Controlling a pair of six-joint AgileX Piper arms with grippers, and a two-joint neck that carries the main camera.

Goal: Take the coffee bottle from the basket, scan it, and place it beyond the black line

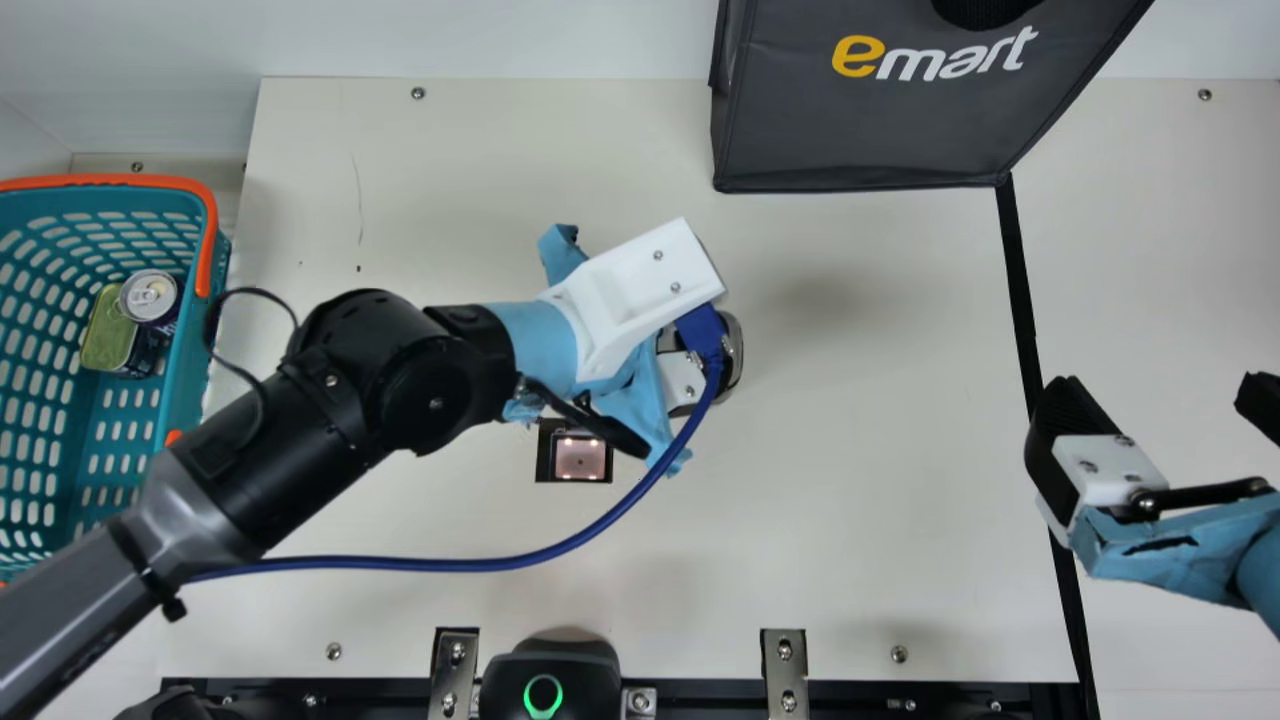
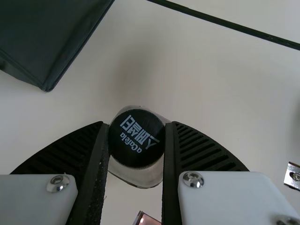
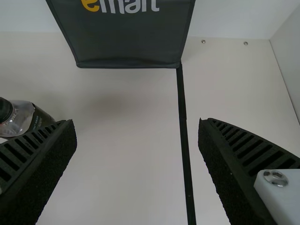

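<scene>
In the main view my left gripper [image 1: 688,378] is over the middle of the table, up and right of the scanner window [image 1: 580,458]. It holds the coffee bottle [image 1: 733,350], mostly covered there by the gripper. The left wrist view has the bottle's black cap [image 2: 136,138] between the two fingers of my left gripper [image 2: 137,126], clear body below the cap. My right gripper [image 1: 1158,388] stands open with nothing between its fingers, above the black line [image 1: 1018,290]. From the right wrist, the bottle [image 3: 23,118] lies beyond one finger of the open right gripper [image 3: 137,125].
A teal basket [image 1: 140,182] with an orange rim and handle, holding cans, is at the far left. The dark grey bag [image 1: 880,130] stands at the back, its corner at the black line. A blue cable [image 1: 500,564] hangs along my left arm. A black device [image 1: 548,665] sits at the front edge.
</scene>
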